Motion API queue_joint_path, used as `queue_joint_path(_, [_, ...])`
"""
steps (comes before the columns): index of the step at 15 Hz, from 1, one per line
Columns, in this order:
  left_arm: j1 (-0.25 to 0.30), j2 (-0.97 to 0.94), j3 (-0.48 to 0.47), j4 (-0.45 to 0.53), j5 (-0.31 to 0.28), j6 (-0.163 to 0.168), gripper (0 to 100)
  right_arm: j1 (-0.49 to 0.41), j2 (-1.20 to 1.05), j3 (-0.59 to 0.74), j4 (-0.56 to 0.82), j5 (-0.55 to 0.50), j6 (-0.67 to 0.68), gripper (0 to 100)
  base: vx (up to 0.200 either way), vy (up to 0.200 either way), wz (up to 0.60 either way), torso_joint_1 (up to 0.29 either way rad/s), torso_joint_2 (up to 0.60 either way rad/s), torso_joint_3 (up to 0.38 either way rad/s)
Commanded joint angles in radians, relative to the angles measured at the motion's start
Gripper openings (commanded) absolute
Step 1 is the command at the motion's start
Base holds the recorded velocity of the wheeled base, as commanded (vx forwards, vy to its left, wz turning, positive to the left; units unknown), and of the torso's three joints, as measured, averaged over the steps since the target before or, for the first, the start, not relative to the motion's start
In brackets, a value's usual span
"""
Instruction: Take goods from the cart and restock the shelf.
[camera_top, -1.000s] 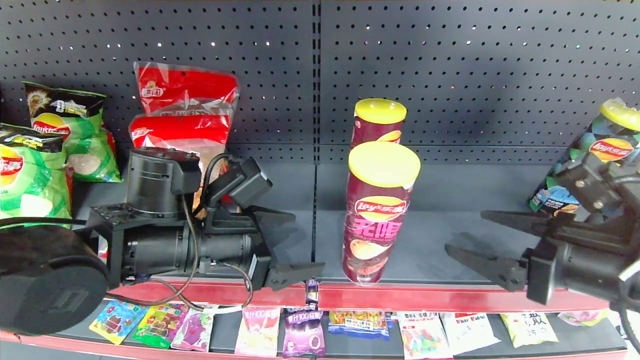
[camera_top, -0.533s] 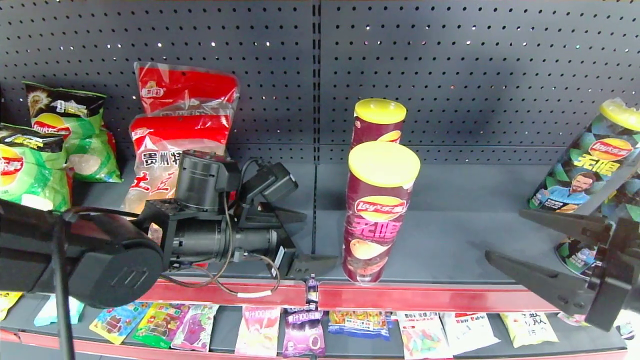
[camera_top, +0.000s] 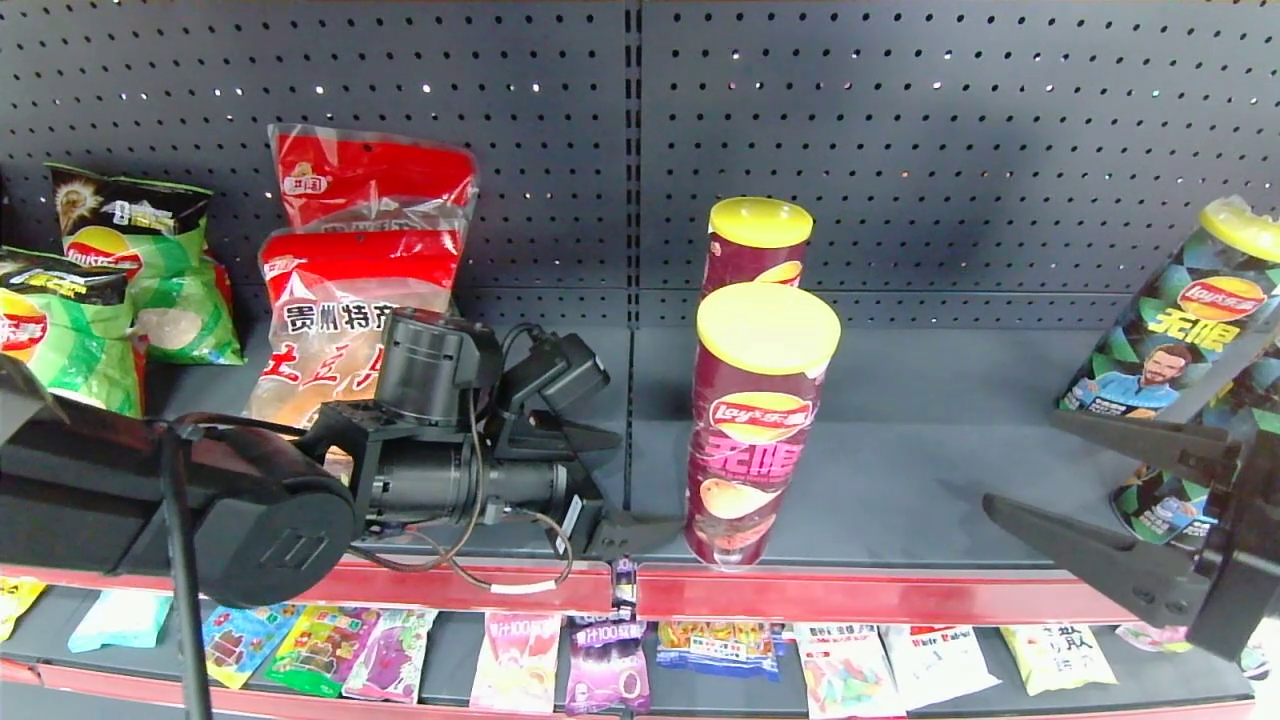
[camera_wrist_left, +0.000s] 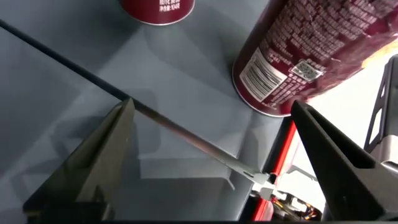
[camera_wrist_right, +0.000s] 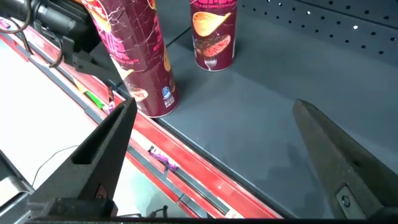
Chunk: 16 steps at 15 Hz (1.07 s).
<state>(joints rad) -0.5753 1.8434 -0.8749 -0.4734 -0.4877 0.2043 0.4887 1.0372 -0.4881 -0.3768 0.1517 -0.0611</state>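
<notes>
Two maroon chip cans with yellow lids stand on the grey shelf (camera_top: 900, 480), one at the front (camera_top: 755, 425) and one behind it (camera_top: 755, 245). My left gripper (camera_top: 625, 480) is open and empty just left of the front can (camera_wrist_left: 305, 56), low over the shelf near the red edge. The back can (camera_wrist_left: 158, 9) stands farther in. My right gripper (camera_top: 1080, 490) is open and empty over the shelf's right part, right of both cans (camera_wrist_right: 137, 56) (camera_wrist_right: 214, 31). A dark patterned chip can (camera_top: 1180, 330) with a yellow lid leans at the far right.
Red snack bags (camera_top: 360, 260) and green chip bags (camera_top: 90, 300) stand at the shelf's left. A red rail (camera_top: 850, 595) runs along the front edge. Small sachets (camera_top: 600, 660) lie on the lower shelf. Bare shelf floor lies between the maroon cans and the patterned can.
My left arm has moved right toward the front can, uncovering the red bags. My right arm has drawn back to the right and up, uncovering the patterned can.
</notes>
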Motion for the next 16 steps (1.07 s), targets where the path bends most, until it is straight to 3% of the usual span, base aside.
queue_joint_path(1, [0.0,0.01,-0.012,0.001,0.0,0.0,100,0.001,0.004,0.0,-0.001,-0.001,0.0,100,0.0,0.0,0.0,0.0,0.0,0.0])
queue_joint_path(6, [0.0,0.025,-0.049,0.001,0.0,0.0,100,-0.001,0.003,-0.003,-0.001,-0.017,0.0,100,0.0,0.0,0.0,0.0,0.0,0.0])
queue_joint_path(16, [-0.014,0.016,-0.035,0.001,0.0,0.0,100,-0.001,0.001,-0.007,-0.001,-0.023,0.0,100,0.0,0.0,0.0,0.0,0.0,0.0])
